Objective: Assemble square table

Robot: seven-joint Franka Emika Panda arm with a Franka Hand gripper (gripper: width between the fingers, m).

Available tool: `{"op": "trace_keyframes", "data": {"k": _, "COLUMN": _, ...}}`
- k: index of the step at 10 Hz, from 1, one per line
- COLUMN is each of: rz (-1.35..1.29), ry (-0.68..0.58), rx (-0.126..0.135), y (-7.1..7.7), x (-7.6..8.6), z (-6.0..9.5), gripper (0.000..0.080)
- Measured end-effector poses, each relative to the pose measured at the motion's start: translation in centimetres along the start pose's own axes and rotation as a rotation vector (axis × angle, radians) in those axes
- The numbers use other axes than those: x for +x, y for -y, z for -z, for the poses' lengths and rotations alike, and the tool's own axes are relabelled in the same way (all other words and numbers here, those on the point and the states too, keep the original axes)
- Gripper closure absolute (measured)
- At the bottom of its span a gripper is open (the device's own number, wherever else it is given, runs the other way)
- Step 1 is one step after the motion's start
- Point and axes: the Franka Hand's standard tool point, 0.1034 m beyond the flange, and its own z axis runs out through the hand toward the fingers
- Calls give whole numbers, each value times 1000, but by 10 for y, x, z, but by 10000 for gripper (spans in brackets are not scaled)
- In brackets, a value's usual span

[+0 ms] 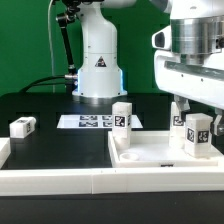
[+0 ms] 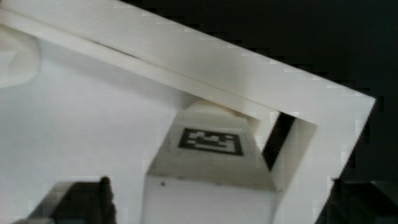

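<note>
Jaws open and spread wide, one dark finger (image 2: 86,200) on each side of a tagged leg (image 2: 210,150), neither touching it as far as I can tell. That leg sits inside the tabletop (image 1: 150,150), tucked into a corner against the raised rim (image 2: 214,70). The tabletop lies flat on the counter (image 1: 40,105). Step in hand, I judge: screw this leg into the tabletop. To do it well, I should centre over the block, come straight down, and close on its two flat sides so it does not twist in my grip; the finger nearest the rim has little room, so I would keep it off that edge. Two legs (image 1: 197,134) (image 1: 180,118) stand at the tabletop's end on the exterior view's right, close together; I cannot tell which is mine, and its neighbour could get knocked. A third leg (image 1: 122,117) stands upright at the tabletop's corner on the exterior view's left, well clear. A fourth leg (image 1: 22,125) lies loose on the counter, well apart from the tabletop. Open room lies above the tabletop's middle; the border wall (image 1: 60,182) runs along its near side and the marker board (image 1: 88,121) lies just beyond it.
</note>
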Motion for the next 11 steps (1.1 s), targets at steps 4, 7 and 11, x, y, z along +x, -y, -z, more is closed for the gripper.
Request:
{"op": "trace_keyframes", "data": {"k": 4, "rz": 370, "ry": -6, "rx": -3, "y": 0, "x": 2, "z": 0, "gripper": 151}}
{"op": "trace_keyframes", "data": {"k": 7, "rz": 632, "ry": -15, "rx": -5, "y": 2, "x": 1, "z": 0, "gripper": 151}}
{"op": "trace_keyframes", "data": {"k": 11, "rz": 943, "ry": -11, "rx": -10, "y": 0, "x": -2, "z": -2, "gripper": 151}}
